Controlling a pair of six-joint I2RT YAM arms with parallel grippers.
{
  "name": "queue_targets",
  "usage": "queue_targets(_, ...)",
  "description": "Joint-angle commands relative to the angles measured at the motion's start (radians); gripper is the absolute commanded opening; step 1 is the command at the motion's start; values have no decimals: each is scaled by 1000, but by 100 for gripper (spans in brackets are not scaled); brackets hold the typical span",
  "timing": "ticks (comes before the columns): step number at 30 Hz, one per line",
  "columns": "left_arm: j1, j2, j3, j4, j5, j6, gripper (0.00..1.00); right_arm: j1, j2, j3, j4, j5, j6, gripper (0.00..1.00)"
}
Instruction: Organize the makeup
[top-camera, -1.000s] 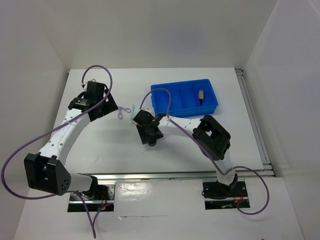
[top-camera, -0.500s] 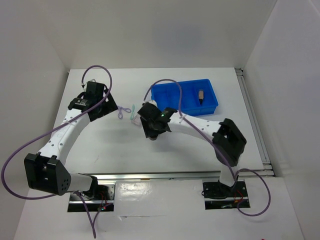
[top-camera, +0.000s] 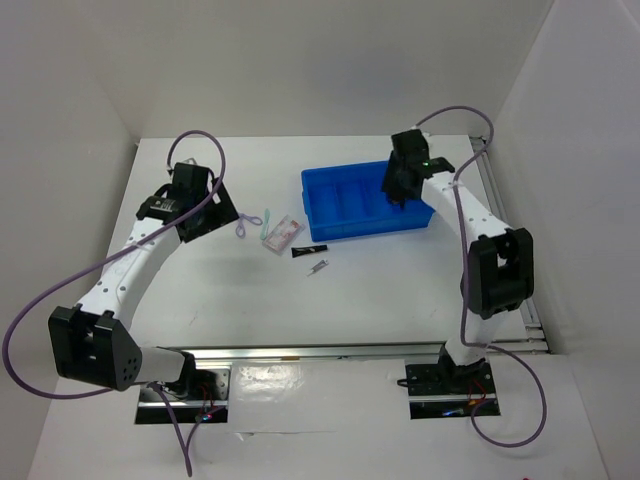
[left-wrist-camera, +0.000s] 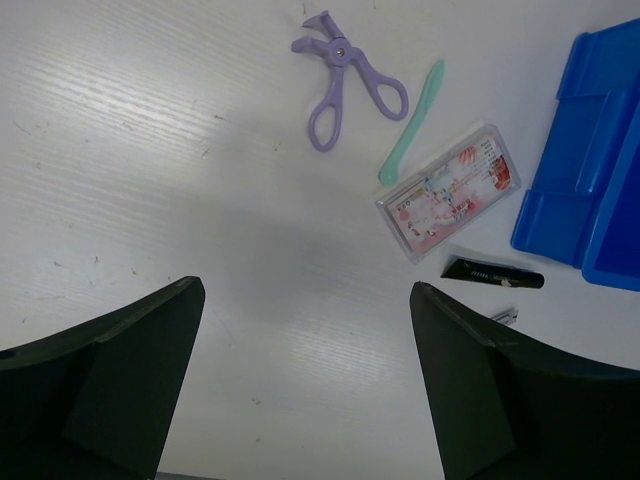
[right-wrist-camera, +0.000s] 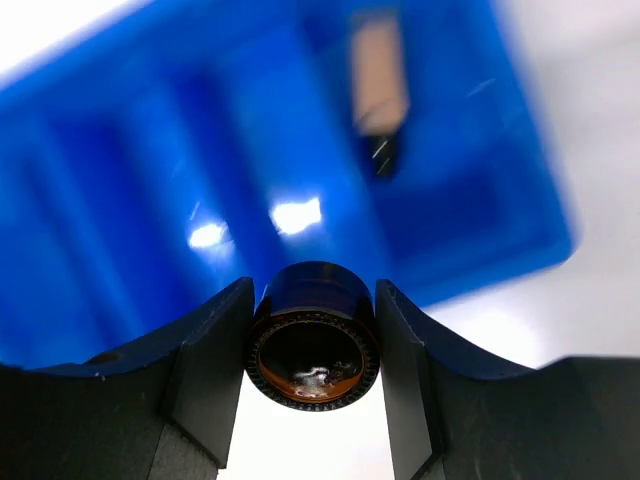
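Note:
My right gripper (right-wrist-camera: 313, 288) is shut on the dark brown round compact (right-wrist-camera: 313, 350) and holds it above the blue bin (right-wrist-camera: 150, 200), over the bin's right part (top-camera: 398, 190). A tan bottle with a black cap (right-wrist-camera: 378, 95) lies in a bin compartment. On the table left of the bin lie the clear pinkish case (top-camera: 283, 233), the slim black tube (top-camera: 308, 251) and the tiny silver stick (top-camera: 318, 267). The left wrist view also shows the case (left-wrist-camera: 450, 205), tube (left-wrist-camera: 495, 275) and stick (left-wrist-camera: 508, 316). My left gripper (top-camera: 205, 212) hangs open over bare table (left-wrist-camera: 305, 290), left of them.
A purple scissor-like tool (left-wrist-camera: 345, 80) and a mint green stick (left-wrist-camera: 413, 120) lie just left of the pinkish case. The blue bin (top-camera: 345, 205) has several compartments and stands at the back right. White walls enclose the table at the back and sides.
My right arm has lifted the compact from the table's middle and swung right and back over the bin. The case, tube and stick are now uncovered. The left arm has not moved.

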Motion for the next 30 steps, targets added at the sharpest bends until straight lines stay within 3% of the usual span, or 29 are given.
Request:
queue_targets(1,5,-26,-23,38,60,34,98,-89,68,106,78,25,2,42)
queue_targets(10,-4,-36,-33,17,87,77,98,-166,362,376,51,103,27,46)
queue_targets(14,-4,-36,-23,17,87,77,98,-176,399,408,41,82,27,57)
queue_targets(17,-4,-36,-14,8,98,77,98,-176,399,408,32,82,36,76)
queue_targets(20,-4,-27,-5,8,107,87,98,-176,363,379,32,82,36,81)
queue_targets(22,-4,-18,-5,8,107,87,98,-167,314,350,45,82,36,81)
queue_targets(25,-4,-18,-5,17,107,87,98,-118,211,282,80,80,27,70)
queue_targets(30,-4,17,-5,38,135,87,97,114,45,80,109,145,44,47)
